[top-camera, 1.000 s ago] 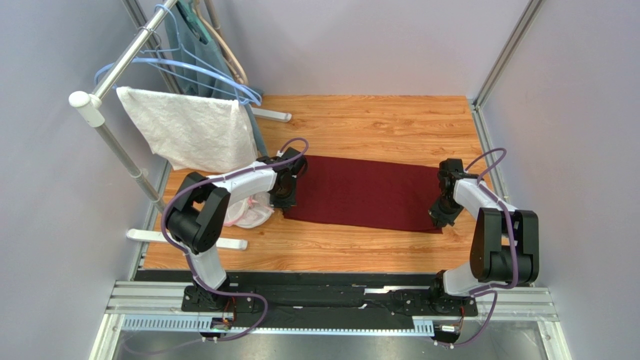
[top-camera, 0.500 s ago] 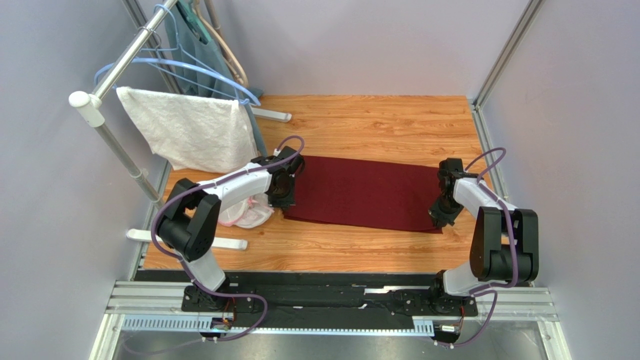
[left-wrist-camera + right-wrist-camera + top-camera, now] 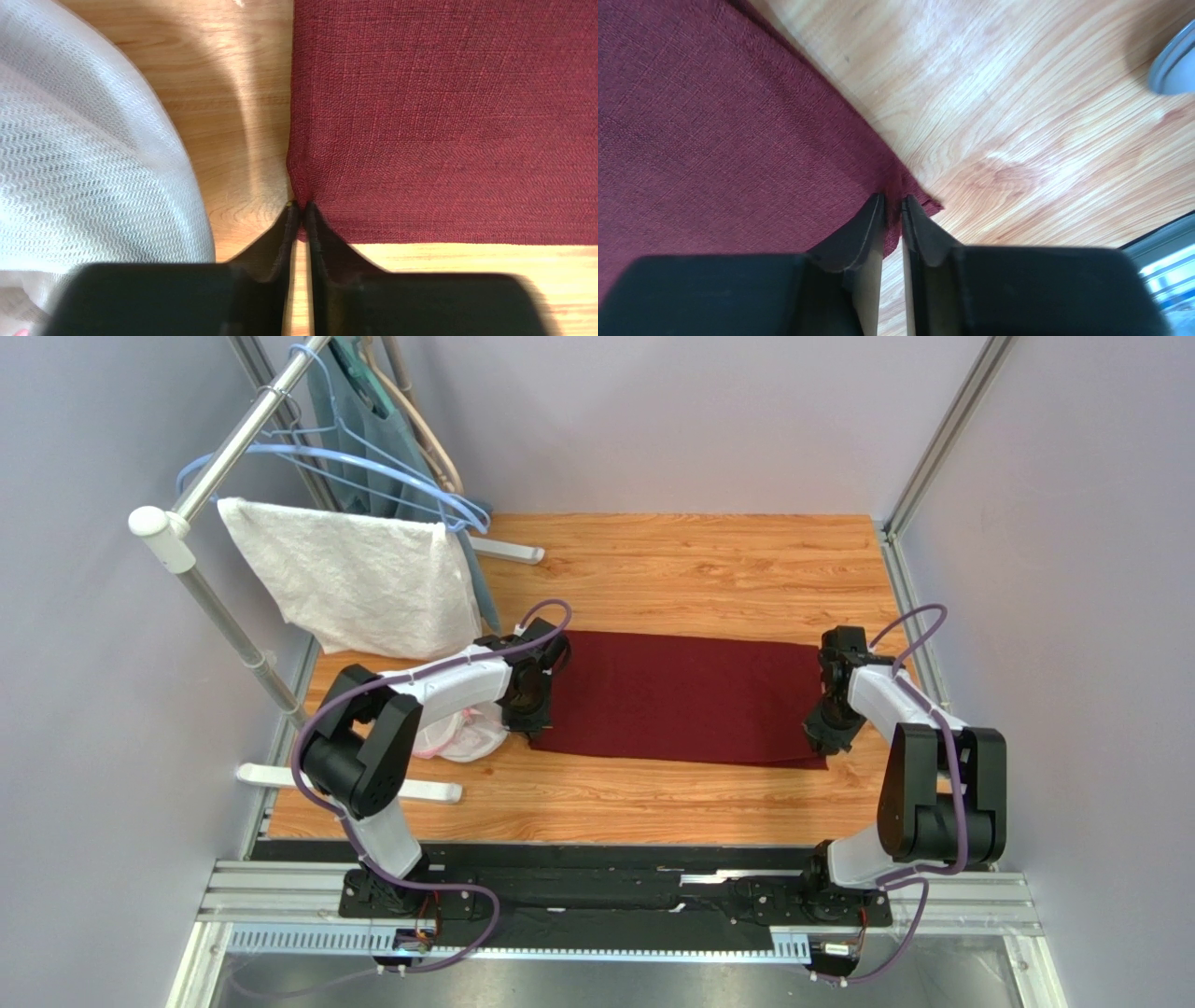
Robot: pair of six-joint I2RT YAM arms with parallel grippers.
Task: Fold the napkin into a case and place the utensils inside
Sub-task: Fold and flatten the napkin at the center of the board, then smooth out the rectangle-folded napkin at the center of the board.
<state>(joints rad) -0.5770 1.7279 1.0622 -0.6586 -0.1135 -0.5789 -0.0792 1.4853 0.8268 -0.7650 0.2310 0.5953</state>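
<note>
The napkin [image 3: 673,693] lay flat in the middle of the desk [image 3: 673,560] as a long red shape between the two arms. It looked folded over.

The left end effector [image 3: 303,208] was down at the near left corner. Its two fingers were pressed almost together on the edge of the cloth. The cloth bunched up a little at the tips, so it looked like a pinch on the napkin.

The right end effector [image 3: 892,201] was down at the near right corner. Its fingers stood a tiny bit apart, with the point of the corner between them. I could not tell if they were gripping the cloth or just resting by it.

I think each arm took one corner so the cloth went down straight and tight. With only one side held, the napkin would go crooked. The near edge lay flat on the wood, so this fold looked just about done, and letting go would likely come next.

A white mesh cloth [image 3: 84,154] lay just beside the left corner, not touching the napkin. A white towel [image 3: 351,581] hung on a rack [image 3: 232,448] off to the left. The fork and spoon were not in view, and I think the case needed more folds before they could go inside
</note>
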